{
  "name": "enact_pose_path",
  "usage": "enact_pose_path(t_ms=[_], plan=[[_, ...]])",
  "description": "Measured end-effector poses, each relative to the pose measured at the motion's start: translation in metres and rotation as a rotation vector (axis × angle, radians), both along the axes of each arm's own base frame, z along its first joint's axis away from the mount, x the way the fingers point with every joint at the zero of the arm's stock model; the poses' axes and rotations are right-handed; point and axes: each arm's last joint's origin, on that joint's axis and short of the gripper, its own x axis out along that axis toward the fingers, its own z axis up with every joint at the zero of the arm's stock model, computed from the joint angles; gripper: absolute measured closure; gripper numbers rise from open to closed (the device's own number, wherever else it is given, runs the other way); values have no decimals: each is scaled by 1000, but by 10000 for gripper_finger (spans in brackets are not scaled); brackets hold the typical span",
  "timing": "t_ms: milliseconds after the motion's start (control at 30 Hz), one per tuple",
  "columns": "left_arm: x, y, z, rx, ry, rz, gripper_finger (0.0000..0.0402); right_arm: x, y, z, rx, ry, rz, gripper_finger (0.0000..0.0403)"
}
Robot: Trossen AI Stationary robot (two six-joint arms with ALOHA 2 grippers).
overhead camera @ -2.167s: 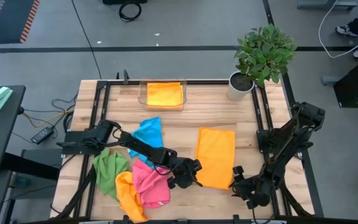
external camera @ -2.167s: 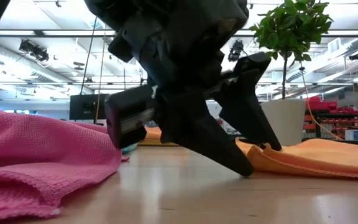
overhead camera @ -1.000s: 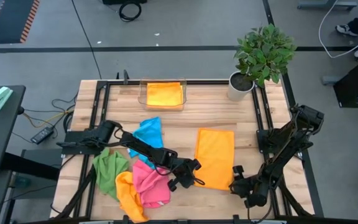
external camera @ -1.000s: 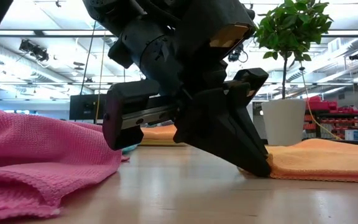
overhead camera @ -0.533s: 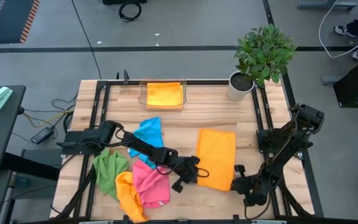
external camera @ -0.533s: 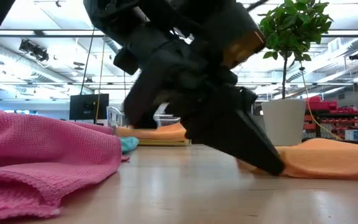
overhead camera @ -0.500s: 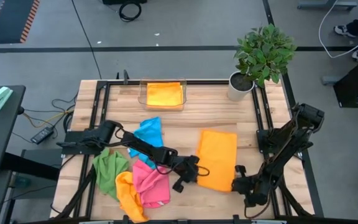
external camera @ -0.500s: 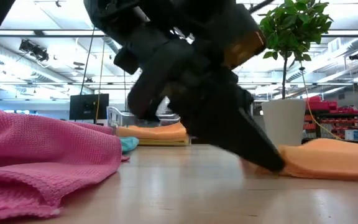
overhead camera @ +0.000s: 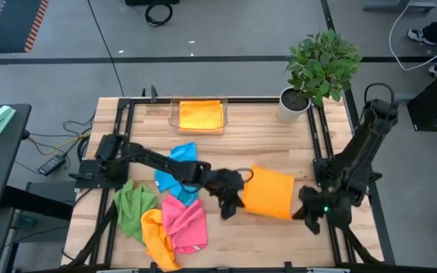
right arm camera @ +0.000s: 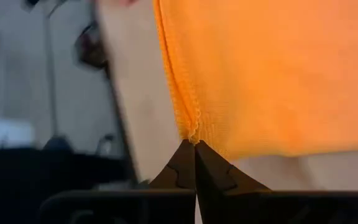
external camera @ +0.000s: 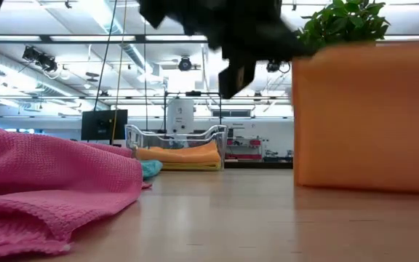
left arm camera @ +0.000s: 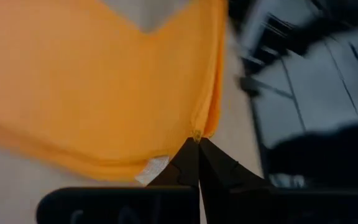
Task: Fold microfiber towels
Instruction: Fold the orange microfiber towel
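High view: the orange towel [overhead camera: 268, 192] sits right of centre in the frame, lifted off the wooden table [overhead camera: 234, 140] and stretched between the two arms. The left gripper [overhead camera: 237, 187] meets it at its left edge, and the right gripper [overhead camera: 307, 206] meets it at its lower right edge, in the lower right part of the frame.

Left wrist view shows the fingers pressed tight together, tips clenched on a corner of the orange towel [left arm camera: 98, 87], with the cloth spreading away above the tips across the upper left of that picture. Right wrist view shows the same arrangement: the two dark fingers are closed to a point, pinching the hemmed edge of the orange towel [right arm camera: 278, 74], and the fabric fills the upper right.

Low view has the towel as a flat orange sheet [external camera: 367, 116] at the right edge, its lower hem close to the tabletop.

Left of centre in the high view lie a blue towel [overhead camera: 175, 167], a green towel [overhead camera: 132, 205], a pink towel [overhead camera: 186, 224] and another orange one [overhead camera: 155, 236], bunched together. At the upper middle a clear tray [overhead camera: 174, 115] holds folded orange cloth [overhead camera: 201, 115]. A potted plant [overhead camera: 319, 70] stands at the upper right.
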Motion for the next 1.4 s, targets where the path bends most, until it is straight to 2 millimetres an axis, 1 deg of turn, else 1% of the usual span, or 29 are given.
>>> enact_pose_path(t_ms=[100, 200, 333, 400, 467, 500, 700, 867, 933, 1200, 1300, 1400], plan=[[4, 18, -1, 1, 7, 120, 397, -8, -20, -2, -80, 55, -141, 402], [9, 39, -8, 43, 17, 220, 398, -11, -35, -7, -152, 124, -260, 402], [15, 67, -14, 65, 5, 296, 397, -8, -46, -19, -178, 193, -342, 402], [20, 78, -21, 74, -11, 319, 398, -6, -51, -25, -186, 227, -377, 402], [21, 85, -34, 81, 29, 334, 398, -3, -54, -28, -194, 238, -410, 402], [25, 87, -38, 78, 6, 340, 398, -1, -56, -30, -188, 260, -421, 402], [31, 88, -56, 78, -5, 336, 398, 1, -60, -36, -192, 327, -445, 402], [35, 95, -52, 110, -71, 358, 396, 0, -61, -40, -217, 363, -507, 402], [36, 98, -57, 134, -70, 376, 398, 0, -64, -42, -256, 369, -538, 402], [37, 114, -72, 152, -42, 412, 393, 11, -70, -51, -331, 412, -592, 402], [37, 118, -74, 154, -42, 422, 393, 15, -73, -55, -350, 433, -614, 402], [38, 119, -73, 172, -50, 445, 378, 18, -75, -58, -368, 449, -634, 398]])
